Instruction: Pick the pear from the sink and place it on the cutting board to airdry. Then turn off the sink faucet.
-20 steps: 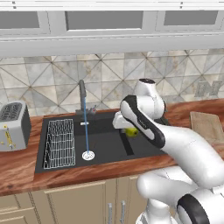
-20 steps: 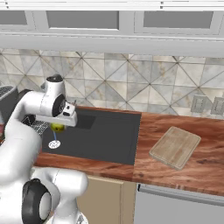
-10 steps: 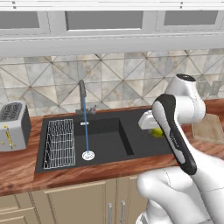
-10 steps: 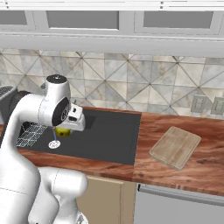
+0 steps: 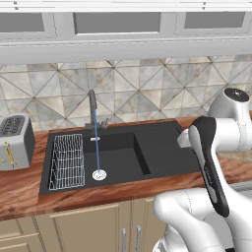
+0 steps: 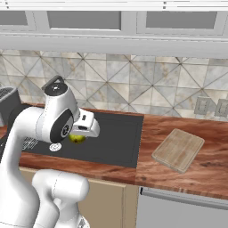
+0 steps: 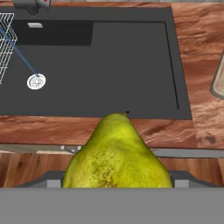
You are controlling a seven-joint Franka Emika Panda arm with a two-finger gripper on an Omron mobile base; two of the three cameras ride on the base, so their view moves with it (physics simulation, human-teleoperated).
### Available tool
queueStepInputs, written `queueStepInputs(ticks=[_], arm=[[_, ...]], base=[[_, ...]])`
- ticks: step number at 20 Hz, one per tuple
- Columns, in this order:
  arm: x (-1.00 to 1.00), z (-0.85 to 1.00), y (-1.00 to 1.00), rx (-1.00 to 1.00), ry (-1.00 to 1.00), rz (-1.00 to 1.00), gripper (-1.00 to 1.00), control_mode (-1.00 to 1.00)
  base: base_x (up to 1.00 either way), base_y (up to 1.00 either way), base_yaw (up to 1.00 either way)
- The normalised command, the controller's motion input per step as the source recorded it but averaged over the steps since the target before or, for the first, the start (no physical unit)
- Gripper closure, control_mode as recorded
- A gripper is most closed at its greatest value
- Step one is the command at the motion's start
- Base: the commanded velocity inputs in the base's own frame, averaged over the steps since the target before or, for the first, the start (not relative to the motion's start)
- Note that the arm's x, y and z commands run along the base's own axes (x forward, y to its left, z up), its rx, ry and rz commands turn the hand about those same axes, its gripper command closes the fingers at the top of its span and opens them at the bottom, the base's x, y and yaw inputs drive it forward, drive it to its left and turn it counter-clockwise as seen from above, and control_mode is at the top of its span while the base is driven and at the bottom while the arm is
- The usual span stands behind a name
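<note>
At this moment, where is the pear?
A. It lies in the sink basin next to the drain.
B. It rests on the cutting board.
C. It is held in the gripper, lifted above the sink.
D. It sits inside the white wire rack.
C: the pear sits close in front of the hand camera and under the gripper, above the sink; the cutting board is bare.

Sink [image 5: 162, 152] in counter, board [image 6: 178, 149] to its right.
Rack [image 5: 67, 161] in basin's left end, drain [image 5: 99, 174] beside it, faucet [image 5: 93, 109] behind; toaster [image 5: 15, 141] left of sink; pear [image 6: 77, 138] above drainboard.
</note>
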Motion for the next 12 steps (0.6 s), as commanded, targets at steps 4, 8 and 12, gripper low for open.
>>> queueStepInputs(ticks=[4,8,12], arm=[[0.00,0.16,-0.69,-0.01,0.00,-0.25,1.00,-1.00],[0.00,0.26,-0.65,0.00,0.00,-0.24,1.00,-1.00],[0.05,0.02,-0.38,0.00,0.00,-0.16,1.00,-1.00]], base=[[0.00,0.00,0.00],[0.00,0.00,0.00],[0.00,0.00,0.00]])
